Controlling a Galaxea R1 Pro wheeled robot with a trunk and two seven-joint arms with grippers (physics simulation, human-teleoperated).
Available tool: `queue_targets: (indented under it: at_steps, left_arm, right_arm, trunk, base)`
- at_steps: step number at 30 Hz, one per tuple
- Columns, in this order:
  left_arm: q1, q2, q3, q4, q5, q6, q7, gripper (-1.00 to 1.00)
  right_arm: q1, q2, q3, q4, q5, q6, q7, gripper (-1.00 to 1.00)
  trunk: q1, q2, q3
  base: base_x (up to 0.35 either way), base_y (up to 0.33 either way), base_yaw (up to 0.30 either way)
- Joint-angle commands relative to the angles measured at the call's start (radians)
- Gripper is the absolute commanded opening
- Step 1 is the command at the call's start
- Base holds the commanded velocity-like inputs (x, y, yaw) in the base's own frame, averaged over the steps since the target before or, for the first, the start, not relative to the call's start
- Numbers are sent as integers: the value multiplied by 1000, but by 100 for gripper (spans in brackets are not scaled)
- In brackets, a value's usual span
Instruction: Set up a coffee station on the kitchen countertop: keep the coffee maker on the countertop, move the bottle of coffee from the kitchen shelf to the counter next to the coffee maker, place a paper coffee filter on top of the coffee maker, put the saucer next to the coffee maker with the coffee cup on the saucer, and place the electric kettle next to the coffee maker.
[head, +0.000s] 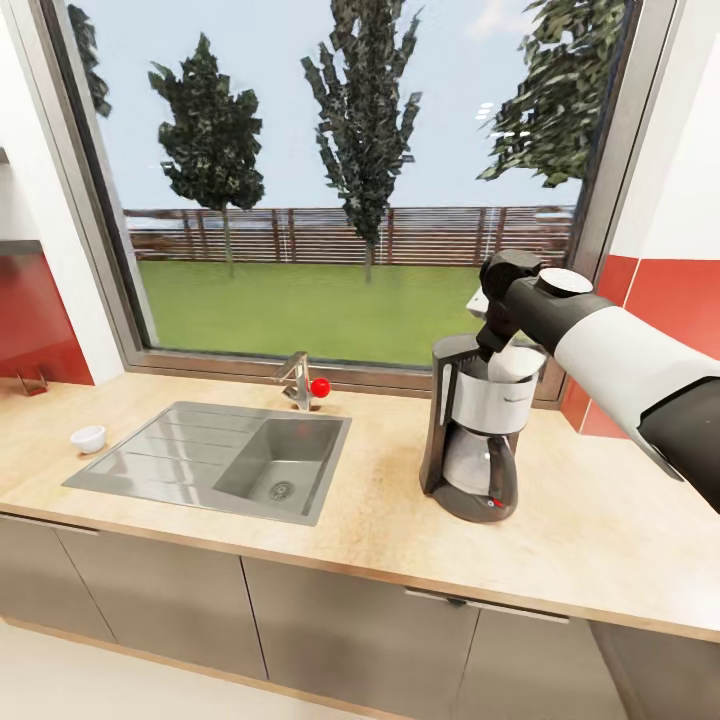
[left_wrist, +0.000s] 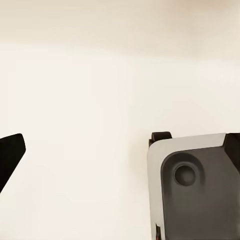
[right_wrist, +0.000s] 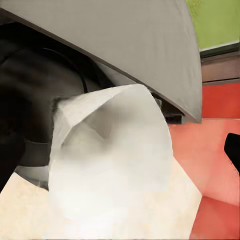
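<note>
paper filter (right_wrist: 112, 155) light, flimsy, crushes easily | pinch rim lightly | right gripper (head: 497, 340) open, filter at coffee maker's top | left gripper: cannot tell

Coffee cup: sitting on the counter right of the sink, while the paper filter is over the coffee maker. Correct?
Not quite. The coffee cup sits on the countertop left of the sink, per the head view. The rest holds: the paper coffee filter is over the coffee maker.

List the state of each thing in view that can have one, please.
coffee maker: upright on the countertop, carafe in place.
paper coffee filter: at the coffee maker's top, under the right gripper.
right gripper: fingers spread beside the filter, not gripping it.
coffee cup: upright on the countertop, left of the sink.
</note>
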Motion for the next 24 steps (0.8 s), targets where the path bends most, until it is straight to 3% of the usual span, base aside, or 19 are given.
queue_targets:
  at_steps: [1,24]
  left_arm:
    - [-1,0,-1,1,1,-3,-3,100]
    - [-1,0,-1,2,1,-3,-3,100]
  right_arm:
    - [-1,-1,5,-2,8,2,10,100]
    - [-1,0,3,-6,10,2,10,100]
  trunk:
    - [0,-1,-1]
    - [0,-1,-1]
  base:
    - [0,0,0]
    - [0,0,0]
